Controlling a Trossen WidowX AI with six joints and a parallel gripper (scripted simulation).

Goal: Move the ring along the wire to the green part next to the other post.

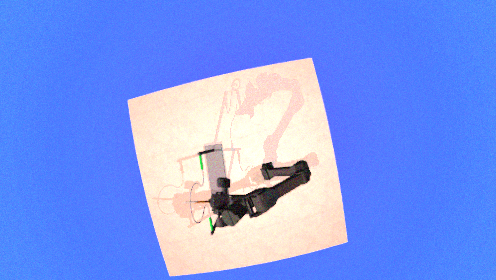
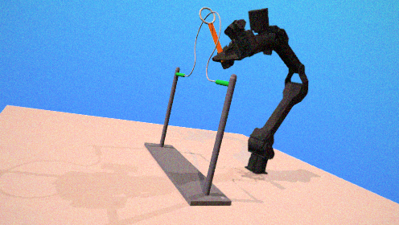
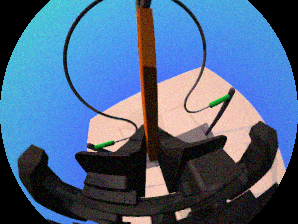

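From the top view I see my pincer [image 1: 210, 201] [image 2: 220, 60] [image 3: 148, 127] left of and below the middle of the frame, the orange handle [image 1: 201, 201] [image 2: 215, 37] [image 3: 148, 65] reaching left from it. A green stretch of wire lies above and another below, each by a post. The pale, square-cut surface [image 1: 300, 125] [image 2: 80, 124] [image 3: 180, 90] carries the flat grey base [image 1: 215, 167] [image 2: 177, 169] [image 3: 195, 133].

In the exterior view the ring [image 2: 200, 15], a thin smooth hoop, is at the upper centre, by the top of the looping grey wire [image 2: 195, 48] [image 3: 65, 55] [image 1: 191, 192]. I judge it partway across. The pick-up is done; left to do are the remaining run, the hang on the far green part, the release and the retreat. I can't tell from here whether ring and wire touch. Both posts are round, dark rods.

On the wrist view my pincer is nearly closed, pinching the flat-sided handle at lower centre. One green sleeve [image 3: 104, 145] shows lower left, the other [image 3: 219, 101] right of centre; the ring itself is beyond the top edge.
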